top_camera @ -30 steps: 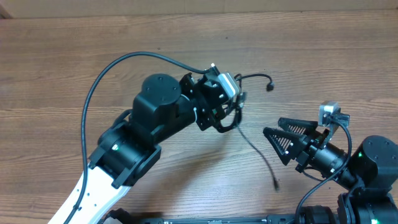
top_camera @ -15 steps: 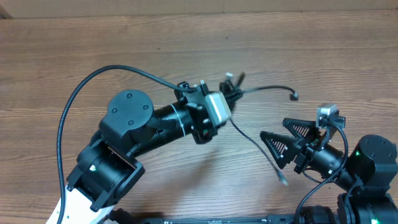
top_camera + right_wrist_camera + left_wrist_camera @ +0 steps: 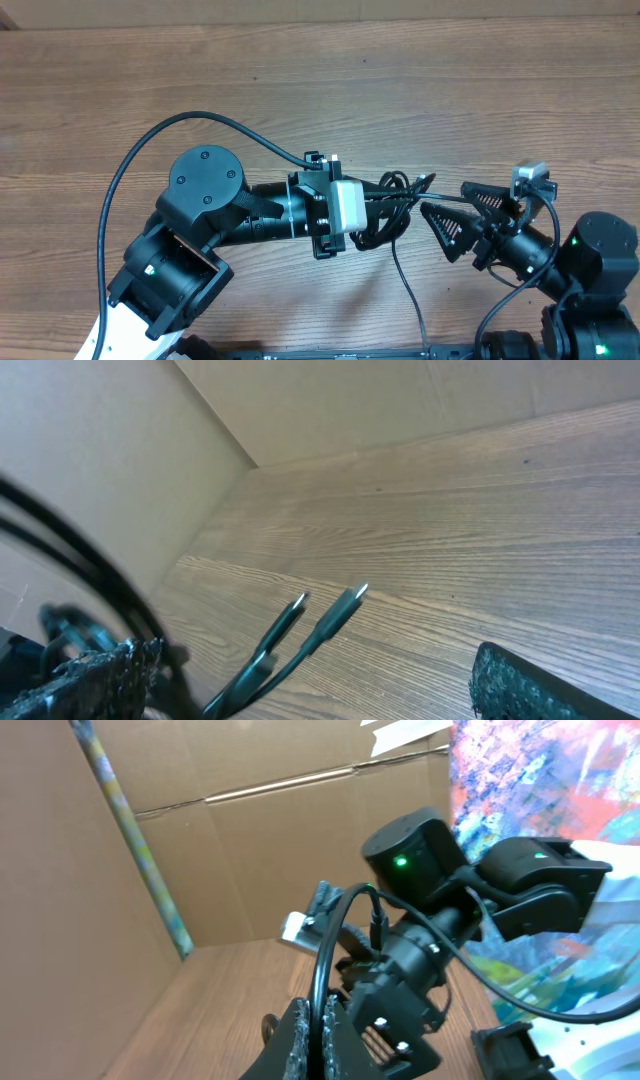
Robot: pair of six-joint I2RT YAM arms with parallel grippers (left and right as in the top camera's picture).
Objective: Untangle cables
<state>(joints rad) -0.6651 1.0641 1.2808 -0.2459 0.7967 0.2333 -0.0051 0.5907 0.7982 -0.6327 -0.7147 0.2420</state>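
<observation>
The cables (image 3: 404,282) are thin black cords bunched at my left gripper (image 3: 392,205), with one strand trailing toward the table's front edge. In the left wrist view my left gripper (image 3: 322,1030) is shut on a black cable (image 3: 318,955) that loops upward. My right gripper (image 3: 443,197) stands open just right of the bunch, facing it. Two metal-tipped plugs (image 3: 350,598) reach in between the spread fingers of my right gripper (image 3: 310,670) without touching either pad (image 3: 540,690).
The wooden table (image 3: 300,90) stretches behind both arms. The left arm's thick black wire (image 3: 150,150) arcs over the table on the left. Cardboard walls (image 3: 270,850) stand round the table.
My left gripper swung up and right, carrying the cable bunch to the right gripper's mouth. The right gripper opened wider and its fingers now flank the plug ends.
</observation>
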